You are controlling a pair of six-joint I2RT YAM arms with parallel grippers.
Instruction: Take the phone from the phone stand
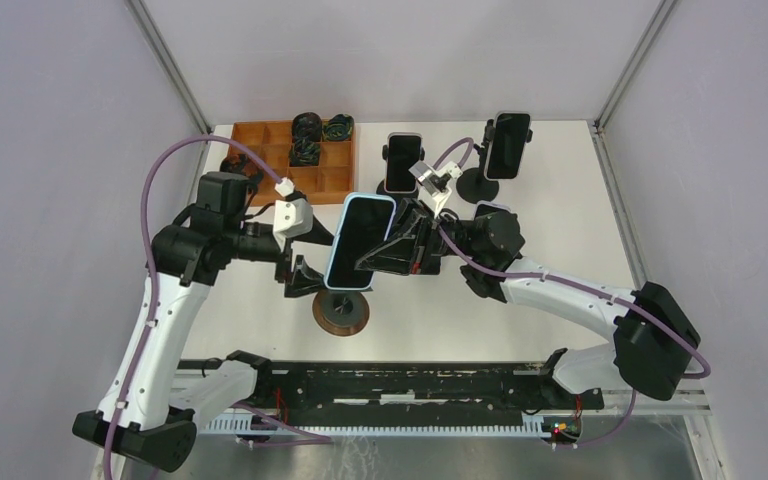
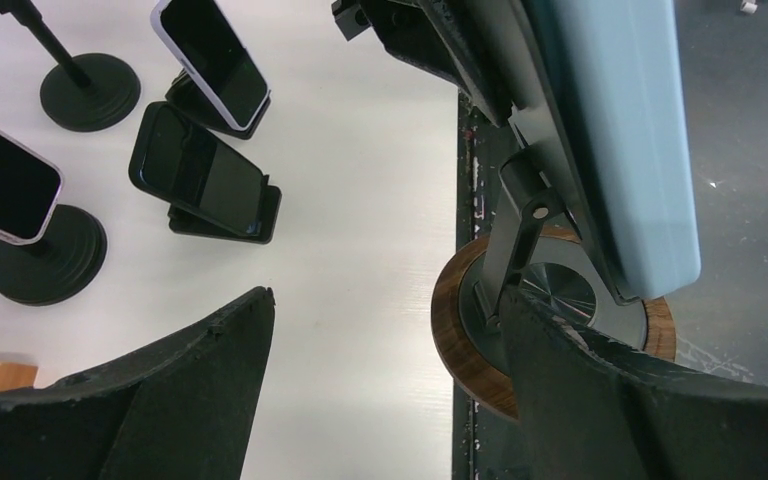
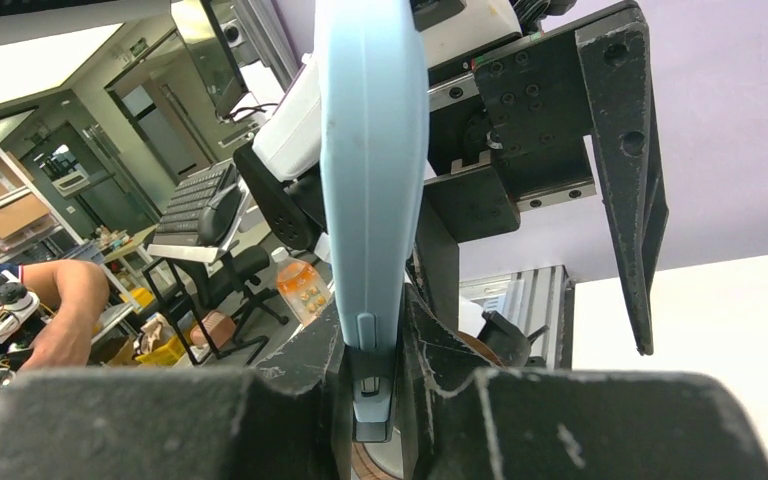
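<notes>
The phone [image 1: 359, 240], in a light blue case with a dark screen, is tilted above the stand's round wooden base [image 1: 341, 313]. My right gripper [image 1: 397, 250] is shut on the phone's edges; in the right wrist view its gripper [image 3: 372, 335] clamps the blue edge [image 3: 370, 180] between both fingers. My left gripper [image 1: 305, 274] is open beside the stand. In the left wrist view its gripper [image 2: 385, 305] straddles bare table, with the right finger [image 2: 560, 380] against the stand's post [image 2: 520, 235] over the base [image 2: 455, 335]. The phone's blue back [image 2: 625, 150] is above. I cannot tell if the phone still rests in the cradle.
Two other phones on black stands [image 1: 401, 162] [image 1: 508, 145] stand at the back, and a third [image 1: 490, 210] lies behind my right wrist. A wooden tray [image 1: 270, 135] with black parts is at the back left. A dark rail [image 1: 410, 385] runs along the near edge.
</notes>
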